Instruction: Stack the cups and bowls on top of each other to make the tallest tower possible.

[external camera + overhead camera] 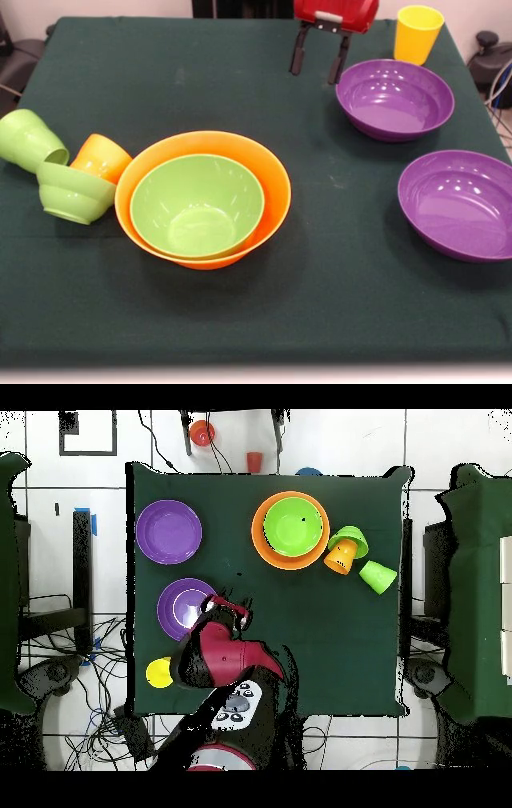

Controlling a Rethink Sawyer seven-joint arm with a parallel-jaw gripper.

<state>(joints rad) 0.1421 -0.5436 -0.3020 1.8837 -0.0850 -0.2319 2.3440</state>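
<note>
A large orange bowl (270, 172) (262, 544) holds a medium light-green bowl (196, 204) (293, 526) nested upright inside it. Beside it lie a small light-green bowl (74, 192) (347, 540), an orange cup (102, 158) (338, 559) and a light-green cup (30, 140) (377, 575), all tipped on their sides and touching. Two purple bowls (394, 98) (458, 204) (183, 606) (168, 531) stand apart and upright. A yellow cup (418, 32) (159, 673) stands upright near the robot. My gripper (315, 76) (228, 606) is open and empty, just beside the nearer-to-robot purple bowl. The blue bowl is not on the table.
The table (336, 296) has a dark green cloth. A red cup (254, 461) and an orange round thing (201, 432) lie on the floor beyond the table's far edge from the robot. Cables lie on the floor by the robot's base.
</note>
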